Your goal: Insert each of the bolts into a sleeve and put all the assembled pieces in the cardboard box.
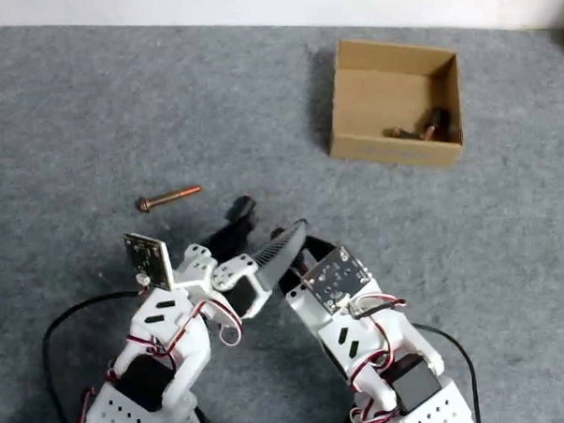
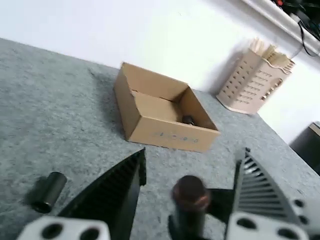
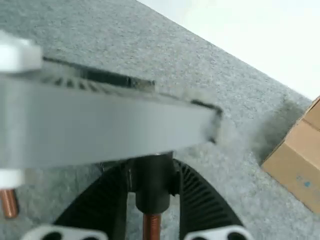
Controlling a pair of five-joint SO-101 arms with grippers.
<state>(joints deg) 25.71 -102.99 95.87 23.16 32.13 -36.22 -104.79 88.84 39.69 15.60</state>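
Now | right gripper clamps black sleeve, copper bolt protruding | left gripper spread wide

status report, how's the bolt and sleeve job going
Left gripper open, straddling the seated bolt. Right gripper shut on its sleeve. Unassembled: loose bolt, loose sleeve. Nothing blocking the cardboard box.
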